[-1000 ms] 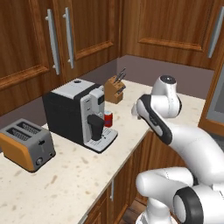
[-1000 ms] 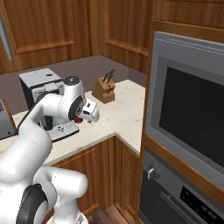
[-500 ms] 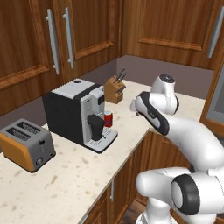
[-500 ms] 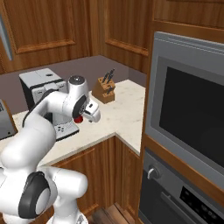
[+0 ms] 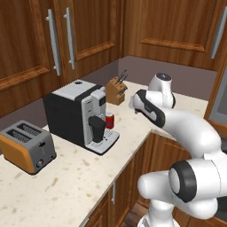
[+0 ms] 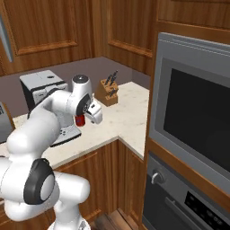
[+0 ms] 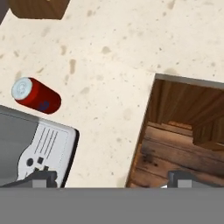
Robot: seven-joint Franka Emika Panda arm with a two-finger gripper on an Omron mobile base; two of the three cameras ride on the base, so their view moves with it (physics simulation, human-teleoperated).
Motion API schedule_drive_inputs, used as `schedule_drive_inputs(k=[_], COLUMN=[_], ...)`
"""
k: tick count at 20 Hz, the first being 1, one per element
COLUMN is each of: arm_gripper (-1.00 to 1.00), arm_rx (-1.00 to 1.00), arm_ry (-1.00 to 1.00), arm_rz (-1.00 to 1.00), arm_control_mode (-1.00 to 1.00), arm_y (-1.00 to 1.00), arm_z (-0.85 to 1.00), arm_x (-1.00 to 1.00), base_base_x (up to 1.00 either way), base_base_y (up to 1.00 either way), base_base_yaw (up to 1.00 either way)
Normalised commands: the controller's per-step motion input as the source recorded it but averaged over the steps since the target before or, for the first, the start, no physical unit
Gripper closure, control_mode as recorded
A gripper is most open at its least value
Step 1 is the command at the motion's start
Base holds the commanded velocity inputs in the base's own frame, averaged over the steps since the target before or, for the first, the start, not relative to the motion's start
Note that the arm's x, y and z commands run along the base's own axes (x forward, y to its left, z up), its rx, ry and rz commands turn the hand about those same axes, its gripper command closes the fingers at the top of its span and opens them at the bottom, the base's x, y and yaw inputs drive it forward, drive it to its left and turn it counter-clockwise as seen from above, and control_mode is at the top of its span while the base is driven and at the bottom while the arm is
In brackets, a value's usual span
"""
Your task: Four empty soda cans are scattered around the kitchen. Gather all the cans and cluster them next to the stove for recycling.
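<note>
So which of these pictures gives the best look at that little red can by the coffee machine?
The hand view: the red can shows whole from above, silvery top included, standing by the coffee machine. The left base view shows it small beside the machine; the right base view shows most of it below the arm.

The soda can (image 7: 36,95) is red with a silvery top. The counter (image 5: 133,133) is cream speckled with brown. The toaster (image 5: 26,146) is orange and grey, the coffee machine (image 5: 77,113) black and silver.

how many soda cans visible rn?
1. A red soda can stands on the counter beside the coffee machine. Others may be hidden or out of frame.
</note>
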Motion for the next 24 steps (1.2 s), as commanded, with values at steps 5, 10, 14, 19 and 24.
schedule_drive_inputs(k=[5, 10, 14, 19, 24], arm_gripper=[-1.0, -1.0, -1.0, -1.0, -1.0], arm_rx=[0.06, 0.07, 0.06, 0.0, 0.01], arm_ry=[0.03, 0.04, 0.05, 0.03, 0.0], arm_rz=[-0.06, 0.0, 0.0, 0.0, 0.0], arm_control_mode=[-1.0, -1.0, -1.0, -1.0, -1.0], arm_y=[0.05, 0.08, 0.11, 0.22, 0.18], arm_z=[0.0, -0.04, -0.1, -0.16, -0.09], arm_x=[0.37, 0.34, 0.31, 0.21, 0.2], base_base_x=[0.0, 0.0, 0.0, 0.0, 0.0], base_base_y=[0.0, 0.0, 0.0, 0.0, 0.0], base_base_yaw=[0.0, 0.0, 0.0, 0.0, 0.0])
